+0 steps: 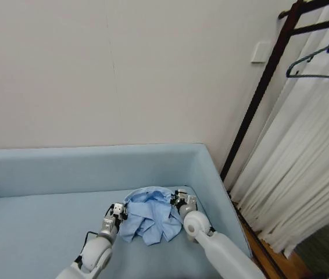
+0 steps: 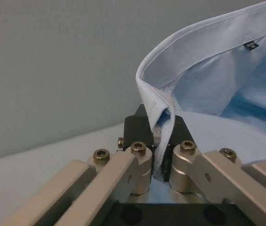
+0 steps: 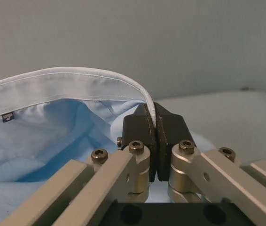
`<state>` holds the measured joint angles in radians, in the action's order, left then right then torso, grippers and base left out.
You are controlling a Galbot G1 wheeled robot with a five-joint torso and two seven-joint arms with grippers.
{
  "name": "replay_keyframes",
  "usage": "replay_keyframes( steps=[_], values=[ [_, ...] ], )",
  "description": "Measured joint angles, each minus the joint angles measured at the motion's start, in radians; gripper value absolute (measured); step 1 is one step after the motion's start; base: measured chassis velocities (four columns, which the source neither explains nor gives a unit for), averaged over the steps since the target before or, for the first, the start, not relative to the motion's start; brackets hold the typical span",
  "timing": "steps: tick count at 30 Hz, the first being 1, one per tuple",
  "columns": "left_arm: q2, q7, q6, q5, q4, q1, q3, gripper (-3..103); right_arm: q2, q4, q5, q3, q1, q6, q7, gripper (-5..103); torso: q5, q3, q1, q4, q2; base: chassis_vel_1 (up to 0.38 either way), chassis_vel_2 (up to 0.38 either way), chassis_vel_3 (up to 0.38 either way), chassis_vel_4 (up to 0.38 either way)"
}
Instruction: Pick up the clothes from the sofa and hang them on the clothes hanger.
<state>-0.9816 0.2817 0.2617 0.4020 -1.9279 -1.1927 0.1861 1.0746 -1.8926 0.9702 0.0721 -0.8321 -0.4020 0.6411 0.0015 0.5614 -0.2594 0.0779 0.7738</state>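
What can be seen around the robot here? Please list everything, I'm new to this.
shirt: one, light blue, crumpled on the sofa seat between the two tools.
sofa: one, pale blue, against the wall.
clothes rack: one, dark brown, standing right of the sofa.
hanger: one, dark, hanging empty near the rack's top.
curtain: one, white, behind the rack.
wall plate: one, white, on the wall beside the rack.
left tool: one, silver with black pads, shut on the shirt's collar.
right tool: one, same colours, shut on the collar's other end.
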Motion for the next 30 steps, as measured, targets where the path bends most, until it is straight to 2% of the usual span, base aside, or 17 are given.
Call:
replay_keyframes(
  steps=[4, 5, 13, 17, 18, 22, 24, 27, 28, 30],
  values=[
    [0.052, -0.019, -0.018, 0.015, -0.081, 0.010, 0.064, 3, -0.088, -0.104, 0.003, -0.001, 0.013, -0.016, -0.028, 1, 0.0000, 0.000, 0.000, 0.0001, 0.000, 0.000, 0.000, 0.000, 0.000],
    [0.052, -0.019, -0.018, 0.015, -0.081, 0.010, 0.064, 3, -0.088, -0.104, 0.003, -0.001, 0.013, -0.016, -0.028, 1, 0.0000, 0.000, 0.000, 0.0001, 0.000, 0.000, 0.000, 0.000, 0.000],
    [0.177, -0.030, -0.005, 0.141, -0.252, 0.049, 0.193, 3, -0.236, -0.200, 0.019, -0.020, 0.132, -0.030, -0.102, 1, 0.0001, 0.000, 0.000, -0.0003, 0.000, 0.000, 0.000, 0.000, 0.000],
    [0.275, 0.001, 0.014, 0.250, -0.375, 0.121, 0.243, 3, -0.355, -0.271, 0.141, -0.037, 0.288, -0.060, -0.142, 1, 0.0003, 0.000, 0.000, 0.0003, 0.000, 0.000, 0.000, 0.000, 0.000],
    [0.275, 0.001, 0.014, 0.250, -0.375, 0.121, 0.243, 3, -0.355, -0.271, 0.141, -0.037, 0.288, -0.060, -0.142, 1, 0.0003, 0.000, 0.000, 0.0003, 0.000, 0.000, 0.000, 0.000, 0.000],
    [0.366, 0.015, 0.036, 0.359, -0.479, 0.190, 0.287, 3, -0.439, -0.341, 0.311, -0.071, 0.436, -0.088, -0.159, 1, 0.0000, 0.000, 0.000, 0.0001, 0.000, 0.000, 0.000, 0.000, 0.000],
    [0.373, 0.016, 0.038, 0.365, -0.486, 0.192, 0.294, 3, -0.447, -0.347, 0.326, -0.076, 0.448, -0.090, -0.160, 1, -0.0001, 0.000, 0.000, 0.0001, 0.000, 0.000, 0.000, 0.000, 0.000],
    [0.451, 0.037, 0.098, 0.486, -0.576, 0.182, 0.458, 3, -0.532, -0.416, 0.478, -0.134, 0.546, -0.103, -0.167, 1, 0.0004, 0.000, 0.000, 0.0000, 0.000, 0.000, 0.000, 0.000, 0.000],
    [0.451, 0.037, 0.098, 0.486, -0.576, 0.182, 0.458, 3, -0.532, -0.416, 0.478, -0.134, 0.546, -0.103, -0.167, 1, 0.0004, 0.000, 0.000, 0.0000, 0.000, 0.000, 0.000, 0.000, 0.000],
    [0.486, 0.039, 0.115, 0.563, -0.584, 0.158, 0.569, 3, -0.572, -0.449, 0.550, -0.148, 0.596, -0.104, -0.166, 1, -0.0002, 0.000, 0.000, 0.0002, 0.000, 0.000, 0.000, 0.000, 0.000]
  ],
)
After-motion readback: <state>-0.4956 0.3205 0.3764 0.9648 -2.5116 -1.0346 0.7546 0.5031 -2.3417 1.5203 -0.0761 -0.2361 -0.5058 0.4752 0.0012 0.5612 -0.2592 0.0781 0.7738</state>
